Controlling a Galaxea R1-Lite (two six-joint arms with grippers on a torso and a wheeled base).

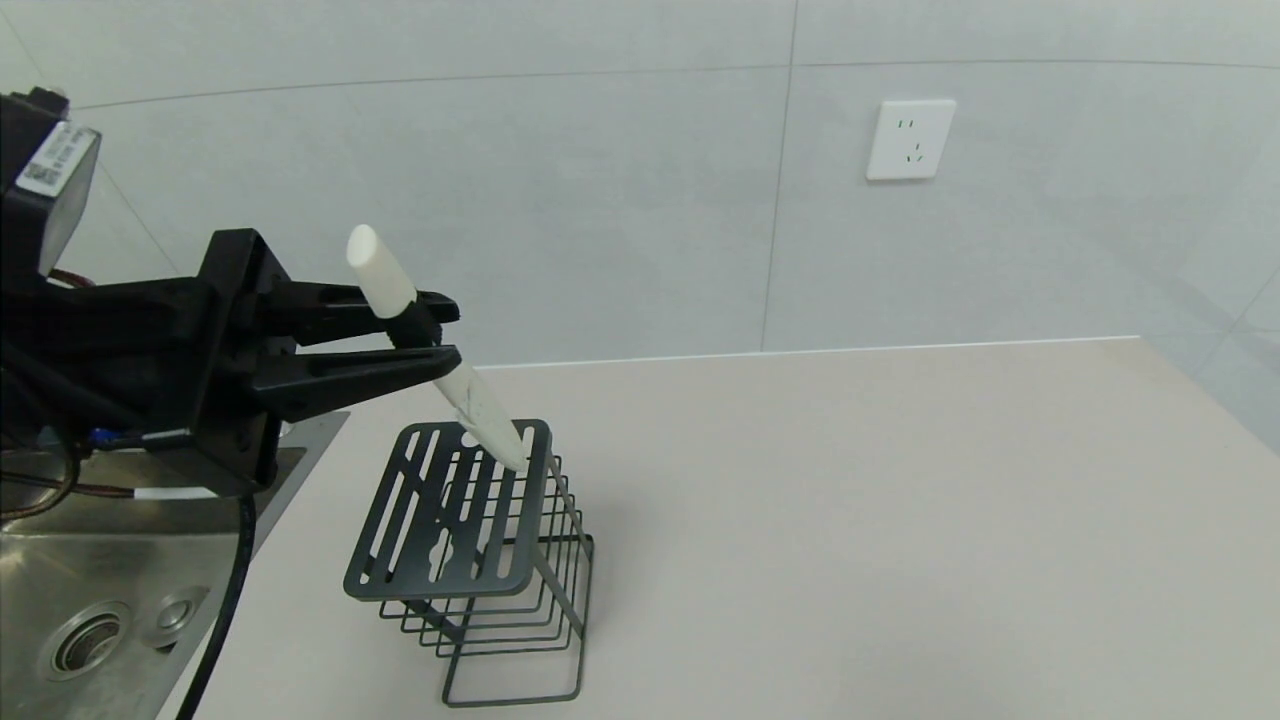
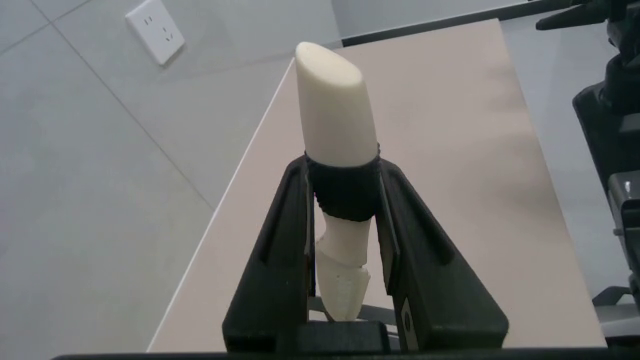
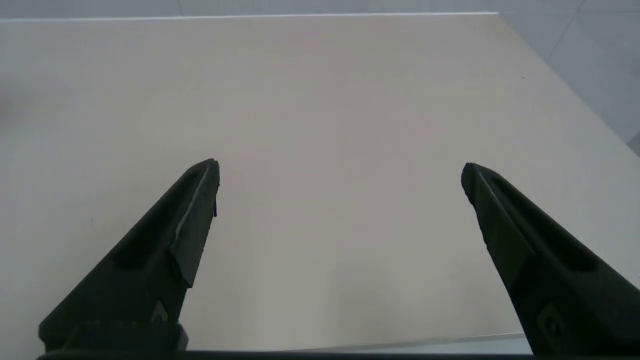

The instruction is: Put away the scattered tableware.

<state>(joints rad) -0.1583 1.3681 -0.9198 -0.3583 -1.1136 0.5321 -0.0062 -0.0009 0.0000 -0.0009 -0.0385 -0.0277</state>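
A white knife-like utensil (image 1: 400, 300) with a rounded handle tilts down toward the table. My left gripper (image 1: 445, 330) is shut on it around its middle. The utensil's lower tip rests at a slot in the top plate of a dark metal wire rack (image 1: 450, 500), near that plate's far right corner. In the left wrist view the utensil (image 2: 335, 100) stands up between the black fingers (image 2: 290, 220) of the left gripper (image 2: 343, 185). My right gripper (image 3: 340, 180) is open over bare beige table (image 3: 330, 90) with nothing between its fingers.
The rack stands on the beige table (image 1: 850, 500), close to its left edge. A steel sink (image 1: 80, 600) with a drain lies left of the rack. A tiled wall with a white socket (image 1: 910, 138) runs behind the table.
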